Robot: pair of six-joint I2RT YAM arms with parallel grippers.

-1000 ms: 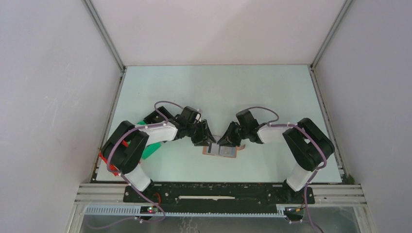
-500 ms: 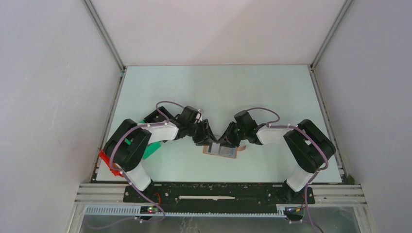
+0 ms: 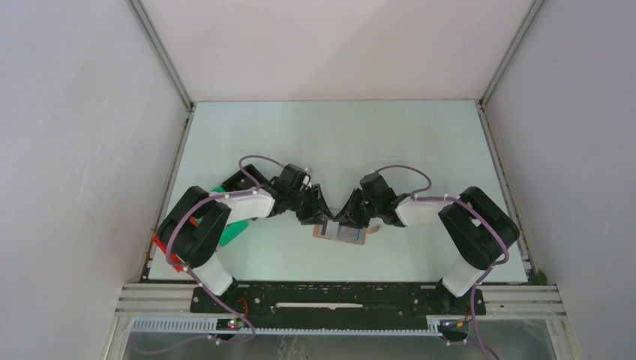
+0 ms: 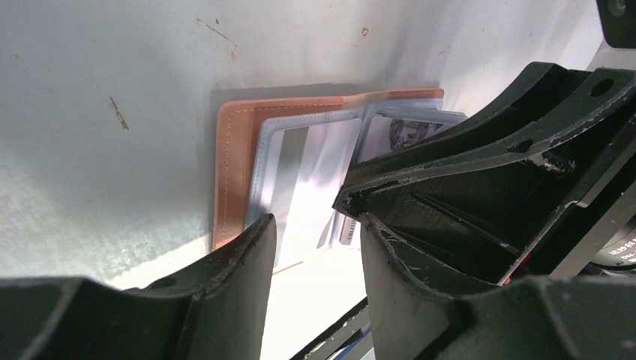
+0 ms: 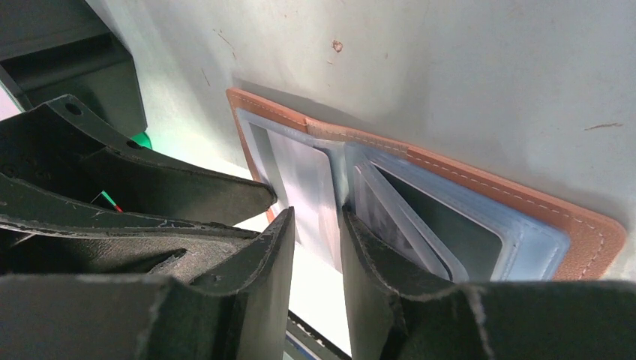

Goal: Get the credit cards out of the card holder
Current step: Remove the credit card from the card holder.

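The tan card holder (image 3: 358,241) lies open on the table between both arms. Clear plastic sleeves cover its inside. A pale credit card (image 4: 300,172) sits in the left sleeve, also seen as the pale card (image 5: 300,180) from the right wrist. A dark card (image 5: 442,217) fills the right sleeve. My left gripper (image 4: 315,225) is open just above the holder's near edge (image 4: 232,165), with nothing between its fingers. My right gripper (image 5: 316,221) is open over the middle fold, its fingertips astride the pale sleeve's edge. The two grippers almost touch in the top view: left gripper (image 3: 322,216), right gripper (image 3: 346,220).
A green bin (image 3: 234,229) and a red object (image 3: 166,252) lie under the left arm near the table's left edge. Each wrist view is crowded by the other arm's fingers (image 4: 480,157). White walls enclose the table on three sides.
The right gripper's jaws have widened. The left arm and the holder stay put.
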